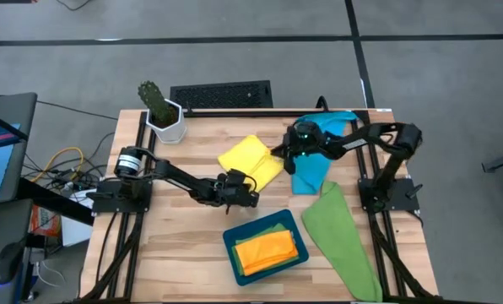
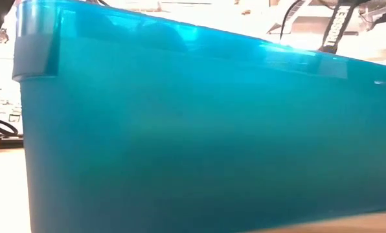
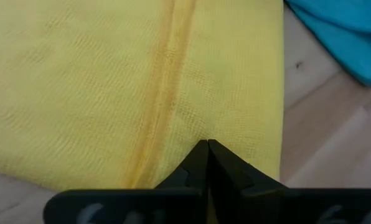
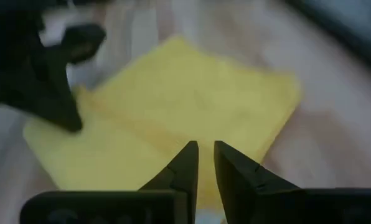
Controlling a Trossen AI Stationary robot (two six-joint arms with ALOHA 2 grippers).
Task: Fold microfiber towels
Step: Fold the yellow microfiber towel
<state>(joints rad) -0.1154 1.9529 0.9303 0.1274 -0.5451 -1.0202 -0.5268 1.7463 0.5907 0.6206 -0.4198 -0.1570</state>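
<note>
Yellow cloth: soft yellow microfiber towel (image 3: 111, 81), half-folded on the table.
Left pincer (image 1: 245, 191): closed, pinning its edge.
Right pincer (image 4: 205, 163): slightly parted, empty, above it.
Advice: keep edges aligned, press the crease flat.

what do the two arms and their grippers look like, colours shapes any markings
Both arms are dark, nearly black, built of slim jointed links on black frame bases. The left arm has a silver cylindrical joint near its base. The right arm shows a small green light near its wrist. Each gripper, left and right, has two black fingers tapering to points.
</note>
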